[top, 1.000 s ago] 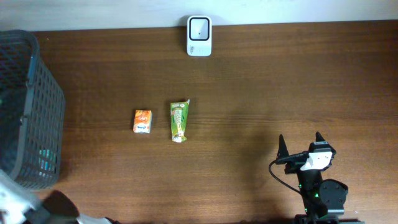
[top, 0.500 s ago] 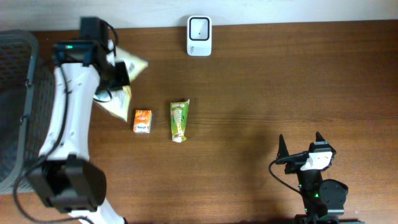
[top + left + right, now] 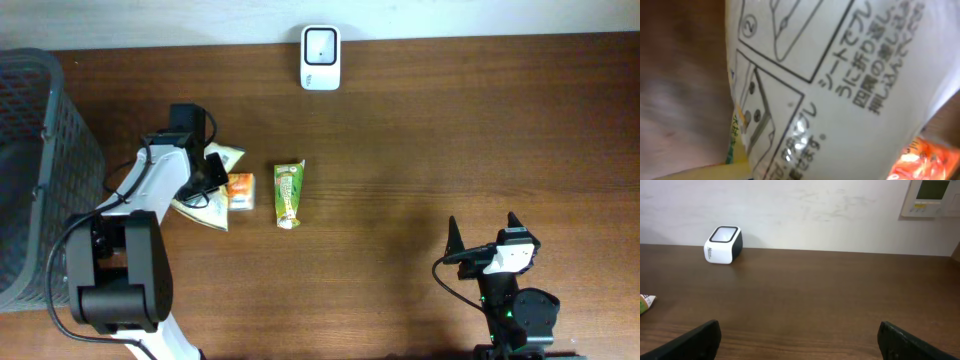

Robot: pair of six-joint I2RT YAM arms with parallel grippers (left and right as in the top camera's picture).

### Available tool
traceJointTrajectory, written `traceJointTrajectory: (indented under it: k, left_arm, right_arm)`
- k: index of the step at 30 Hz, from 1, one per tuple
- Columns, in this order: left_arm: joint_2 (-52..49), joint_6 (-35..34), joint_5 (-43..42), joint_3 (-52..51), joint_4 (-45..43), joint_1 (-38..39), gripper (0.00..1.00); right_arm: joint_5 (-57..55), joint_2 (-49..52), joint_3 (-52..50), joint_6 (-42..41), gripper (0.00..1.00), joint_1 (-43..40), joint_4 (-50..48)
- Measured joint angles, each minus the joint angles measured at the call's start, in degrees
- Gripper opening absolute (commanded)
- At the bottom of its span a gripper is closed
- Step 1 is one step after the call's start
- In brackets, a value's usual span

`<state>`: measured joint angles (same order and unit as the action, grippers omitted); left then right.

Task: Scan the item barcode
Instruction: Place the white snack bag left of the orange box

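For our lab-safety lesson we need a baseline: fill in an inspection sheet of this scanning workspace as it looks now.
Surface: brown wooden table, no spills seen.
Job's things: scanner at the far edge; printed pouch, held, beside the orange box; green packet lying mid-table.
Clutter: nothing seen.
Grippers: left gripper shut on the pouch; right gripper open, empty, near the front edge.
Cables: black cable looped below the right gripper.
Surroundings: basket at the left; wall with a panel behind.
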<state>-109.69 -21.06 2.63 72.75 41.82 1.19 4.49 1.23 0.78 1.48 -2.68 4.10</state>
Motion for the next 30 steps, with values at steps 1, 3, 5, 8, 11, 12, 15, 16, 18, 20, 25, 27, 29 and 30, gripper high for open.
traceJointTrajectory:
  k: [1, 3, 5, 8, 11, 12, 15, 16, 18, 20, 25, 27, 29, 30]
  left_arm:
    - [0.09, 0.0, -2.45, -0.24, -0.7, 0.55, 0.08]
    - [0.09, 0.0, -6.27, -0.28, -0.92, 2.29, 0.72]
    - [0.09, -0.04, -8.87, -0.35, -0.98, 3.34, 0.94]
    - [0.09, -0.57, -11.91, 0.5, 0.94, 3.82, 0.99]
    - [0.33, -0.24, -11.85, 9.51, 9.33, 2.6, 0.99]
    - [0.48, 0.26, -10.25, 17.14, 14.86, 1.86, 0.99]
    - [3.78, 0.68, -3.23, 37.44, 27.74, 0.04, 0.99]
    - [5.25, 0.72, 1.05, 48.09, 30.36, -1.27, 0.99]
    - [9.38, 0.94, 7.04, 57.77, 35.28, -4.81, 0.99]
    - [12.52, 1.14, 10.36, 62.05, 37.55, -9.55, 0.99]
    - [13.88, 1.07, 14.4, 61.88, 42.88, -28.04, 0.95]
    - [12.61, 1.09, 11.06, 58.27, 42.56, -35.06, 0.96]
    - [11.85, 1.07, 6.54, 51.84, 42.66, -43.01, 0.97]
    - [11.65, 1.22, 5.7, 49.81, 41.9, -44.87, 0.97]
  right_arm:
    - [-0.02, 0.0, 0.0, 0.0, 0.99, 0.0, 0.0]
    - [-0.02, 0.0, 0.0, 0.02, 0.99, 0.0, 0.0]
    - [-0.02, 0.0, 0.0, -0.02, 0.99, 0.0, 0.0]
    - [0.0, -0.02, 0.0, 0.02, 0.99, 0.0, 0.0]
    - [-0.02, -0.02, 0.0, -0.04, 0.99, 0.0, 0.0]
    - [-0.02, -0.02, 0.0, 0.0, 0.99, 0.0, -0.02]
    - [-0.02, 0.0, 0.02, 0.0, 0.99, 0.02, -0.09]
    - [-0.02, -0.04, 0.02, -0.02, 0.99, 0.02, 0.0]
    - [-0.02, -0.04, 0.0, 0.0, 0.99, 0.02, 0.0]
    - [-0.02, -0.04, 0.0, 0.02, 0.99, 0.02, 0.0]
    - [-0.02, -0.04, 0.0, -0.02, 0.99, 0.02, 0.0]
    - [-0.02, -0.07, 0.0, -0.02, 0.99, 0.02, 0.0]
    - [0.0, -0.04, 0.0, 0.0, 0.99, 0.02, 0.0]
    - [-0.02, -0.07, 0.0, 0.0, 0.99, 0.02, 0.0]
